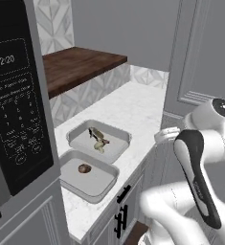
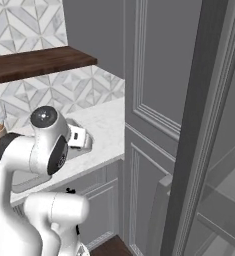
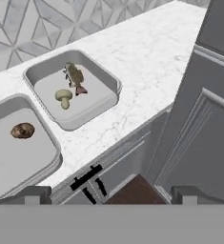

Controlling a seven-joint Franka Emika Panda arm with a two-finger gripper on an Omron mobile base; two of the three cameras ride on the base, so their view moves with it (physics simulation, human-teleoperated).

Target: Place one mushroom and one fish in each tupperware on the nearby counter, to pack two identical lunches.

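Grey tubs (image 3: 70,121) sit on white veined marble counter (image 3: 147,62); brown mushroom (image 3: 23,130); pale mushroom (image 3: 64,98).

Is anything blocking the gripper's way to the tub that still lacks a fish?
Nothing visible does. The near tupperware holds only a brown mushroom; the space above it is free. The open gripper hangs off the counter edge, above the cabinet fronts.

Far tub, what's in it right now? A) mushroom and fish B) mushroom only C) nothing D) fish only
A: the far tub holds a pale mushroom beside a fish, while the near tub has just a brown mushroom.
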